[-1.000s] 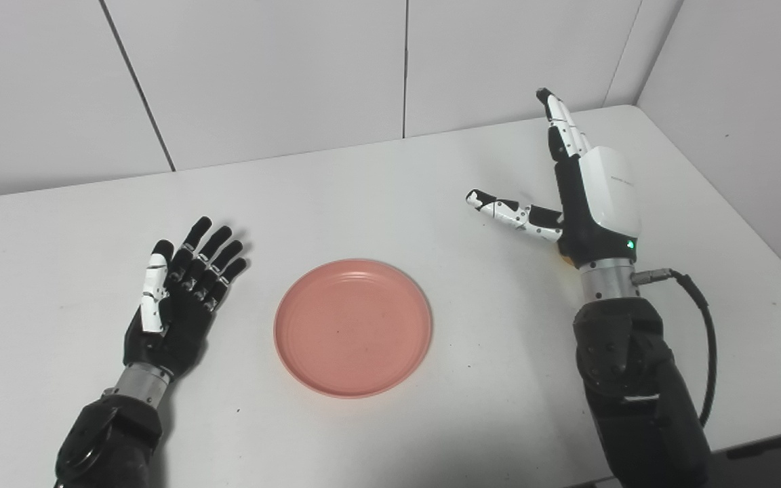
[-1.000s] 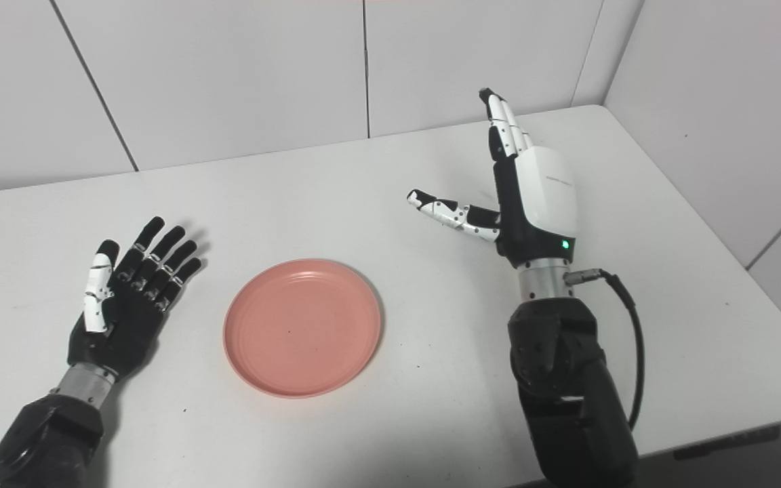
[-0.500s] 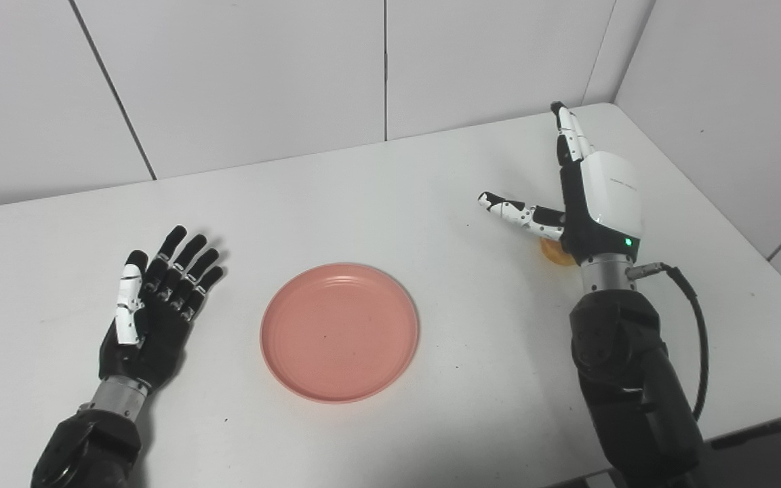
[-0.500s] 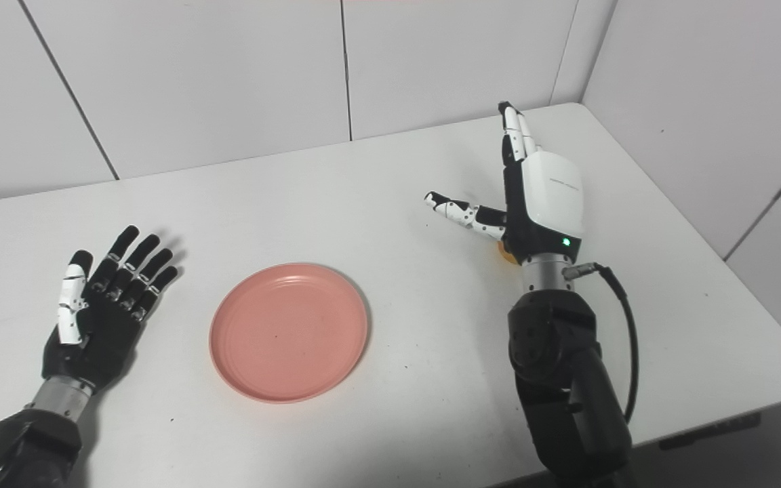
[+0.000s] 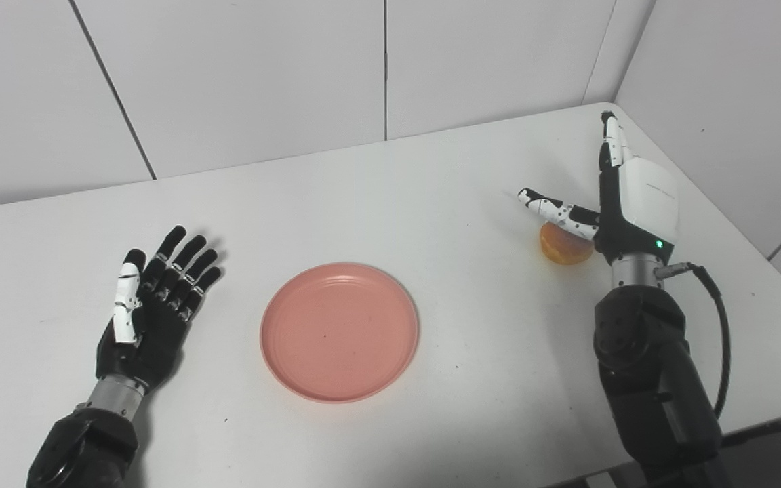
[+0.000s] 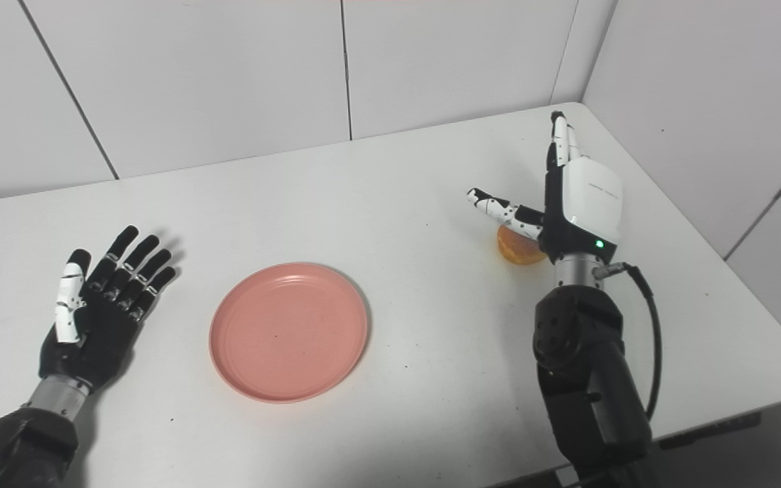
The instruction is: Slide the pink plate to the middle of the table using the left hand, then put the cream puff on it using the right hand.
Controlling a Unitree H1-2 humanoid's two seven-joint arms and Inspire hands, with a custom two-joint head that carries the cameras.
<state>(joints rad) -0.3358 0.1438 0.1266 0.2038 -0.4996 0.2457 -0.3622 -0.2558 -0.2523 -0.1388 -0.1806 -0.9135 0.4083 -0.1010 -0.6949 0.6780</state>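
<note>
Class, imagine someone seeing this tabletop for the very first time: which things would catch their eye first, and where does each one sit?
The round pink plastic plate stands out first, lying empty near the middle of the white table. Next comes the golden-brown cream puff at the right, half hidden beneath the thumb of the open white-backed right hand. At far left the black left hand rests open, fingers spread, apart from the plate.

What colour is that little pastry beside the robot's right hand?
The cream puff is golden orange-brown, clearest in the left eye view.
</note>
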